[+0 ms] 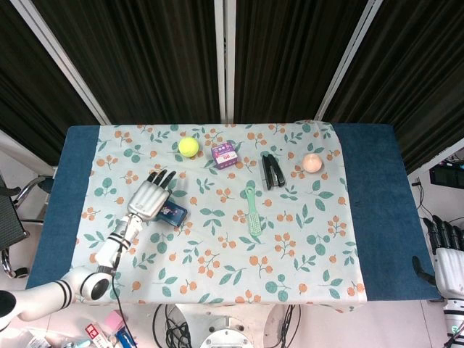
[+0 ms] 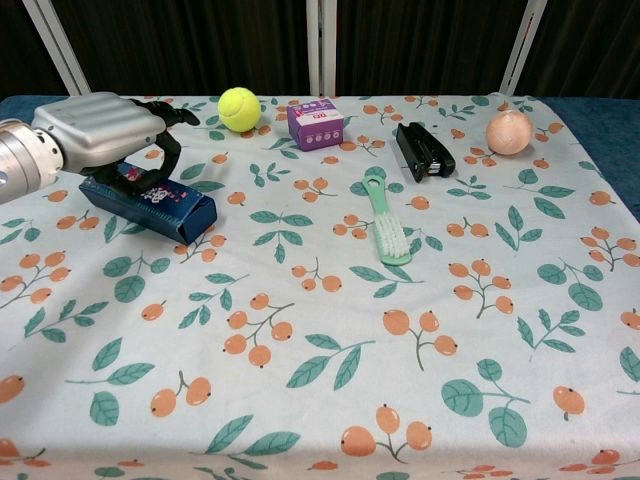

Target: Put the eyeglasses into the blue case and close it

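Observation:
The blue case (image 2: 160,200) lies closed on the floral cloth at the table's left, its patterned lid facing up; it also shows as the blue case (image 1: 175,214) in the head view. The eyeglasses are out of sight. My left hand (image 2: 100,128) rests on top of the case's rear part, fingers stretched forward and the thumb curved down toward the lid. From above, the left hand (image 1: 150,199) covers only part of the case. My right hand (image 1: 449,254) hangs off the table's right edge, fingers straight, holding nothing.
Along the back stand a yellow tennis ball (image 2: 239,108), a purple box (image 2: 315,122), a black stapler (image 2: 424,150) and a peach ball (image 2: 508,131). A green brush (image 2: 384,215) lies mid-table. Blue table edges (image 1: 377,188) flank the cloth.

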Motion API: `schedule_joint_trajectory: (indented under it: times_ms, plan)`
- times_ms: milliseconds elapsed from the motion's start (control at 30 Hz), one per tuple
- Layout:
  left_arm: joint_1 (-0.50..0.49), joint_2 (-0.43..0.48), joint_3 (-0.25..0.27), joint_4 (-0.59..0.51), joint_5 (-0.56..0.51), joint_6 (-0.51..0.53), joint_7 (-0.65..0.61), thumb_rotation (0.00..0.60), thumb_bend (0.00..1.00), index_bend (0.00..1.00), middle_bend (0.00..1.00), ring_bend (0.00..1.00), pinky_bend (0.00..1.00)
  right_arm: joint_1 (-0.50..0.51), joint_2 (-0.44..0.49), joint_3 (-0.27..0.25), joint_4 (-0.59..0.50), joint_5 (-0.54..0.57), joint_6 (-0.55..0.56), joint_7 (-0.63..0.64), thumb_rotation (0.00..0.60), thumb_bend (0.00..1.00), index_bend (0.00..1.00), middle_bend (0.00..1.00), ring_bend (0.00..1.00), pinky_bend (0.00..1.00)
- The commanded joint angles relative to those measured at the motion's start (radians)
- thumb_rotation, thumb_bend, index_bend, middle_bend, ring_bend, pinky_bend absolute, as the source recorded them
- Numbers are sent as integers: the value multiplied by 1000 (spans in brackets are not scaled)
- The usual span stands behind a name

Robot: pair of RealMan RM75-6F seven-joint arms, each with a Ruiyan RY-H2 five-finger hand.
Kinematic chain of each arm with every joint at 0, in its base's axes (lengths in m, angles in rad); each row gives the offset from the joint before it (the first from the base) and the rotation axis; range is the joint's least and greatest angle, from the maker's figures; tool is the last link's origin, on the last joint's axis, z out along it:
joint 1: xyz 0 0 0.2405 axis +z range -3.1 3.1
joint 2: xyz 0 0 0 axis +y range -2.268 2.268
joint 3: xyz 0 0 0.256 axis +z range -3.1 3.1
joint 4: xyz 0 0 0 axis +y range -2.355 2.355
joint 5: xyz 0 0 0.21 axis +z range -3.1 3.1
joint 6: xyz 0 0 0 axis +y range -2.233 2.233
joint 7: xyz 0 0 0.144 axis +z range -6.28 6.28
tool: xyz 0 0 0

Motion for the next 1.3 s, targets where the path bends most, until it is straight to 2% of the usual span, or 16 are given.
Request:
schedule_joint_trajectory:
  times_ms: [33, 333, 467, 600, 700, 767, 900, 1033, 1200, 1300]
  plan:
    - [-10, -16, -3, 19, -11, -11, 5, 600, 472, 763, 50, 56, 163, 0, 2, 2, 2, 3, 0, 4, 600, 295, 0, 0, 0, 0]
    - [-31, -53, -10, 68, -16, -12, 0, 600, 472, 761, 58, 56, 163, 7, 4, 6, 0, 6, -9, 3, 600, 295, 0, 0, 0, 0]
    - [-34, -65, -10, 88, -16, -10, -9, 600, 469, 692, 58, 55, 163, 7, 6, 7, -3, 8, -8, 2, 600, 295, 0, 0, 0, 0]
    - [-33, -78, -11, 109, 2, 16, -32, 600, 454, 453, 57, 56, 163, 6, 9, 10, -9, 9, -2, -3, 600, 295, 0, 0, 0, 0]
    - [-29, -90, -15, 124, 21, 49, -61, 600, 369, 172, 42, 56, 163, 6, 10, 10, -13, 8, 1, -7, 600, 295, 0, 0, 0, 0]
    - [-23, -101, -20, 136, 47, 91, -100, 600, 307, 47, 27, 55, 163, 6, 9, 10, -15, 8, 2, -10, 600, 295, 0, 0, 0, 0]
    - [-15, -113, -20, 165, 92, 156, -158, 600, 277, 5, 8, 56, 162, 7, 7, 10, -17, 8, 2, -13, 600, 296, 0, 0, 0, 0]
    - [3, -79, -19, 129, 113, 199, -172, 600, 259, 0, 2, 56, 162, 8, 7, 11, -21, 7, 5, -17, 600, 295, 0, 0, 0, 0]
    - [92, 44, -3, -48, 155, 339, -228, 600, 207, 0, 22, 56, 162, 8, 9, 15, -24, 4, 13, -13, 600, 295, 0, 0, 0, 0]
    - [175, 147, 47, -156, 202, 426, -312, 600, 189, 0, 55, 56, 162, 7, 9, 15, -21, -4, 19, -5, 600, 295, 0, 0, 0, 0]
